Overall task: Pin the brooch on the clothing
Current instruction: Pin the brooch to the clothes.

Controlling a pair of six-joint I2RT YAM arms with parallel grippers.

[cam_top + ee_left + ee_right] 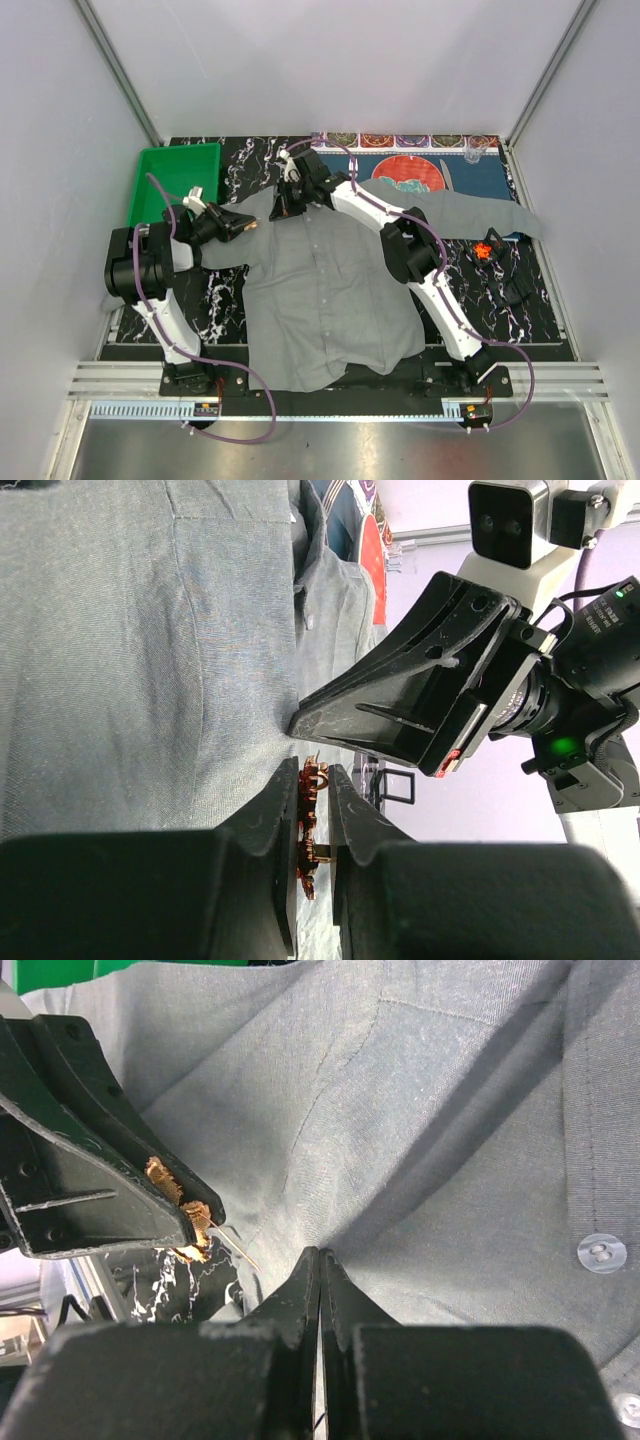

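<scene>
Nearest, on the black marbled tabletop (225, 310): the grey shirt (330, 300), spread flat, front up, hem by the arm bases, collar pointing away. Covers the middle of the tabletop, with one sleeve trailing off to the right.

Farther in, at the shirt's left shoulder edge: left jaws nearly closed, pinching the coppery brooch (310, 820) edge-on, with its thin pin (236, 1245) sticking out bare toward the cloth. Contact between pin and cloth: cannot tell.

Right beside, almost tip to tip: right jaws pressed tight together, nipping a pinch of shirt fabric at that same shoulder edge, with creases fanning out from the tips.

Beyond, at far left, a green bin (175, 180). At far right, a blue patterned placemat (470, 175), partly under the sleeve. Nearer on that side, on bare tabletop, a small orange item (485, 250).
</scene>
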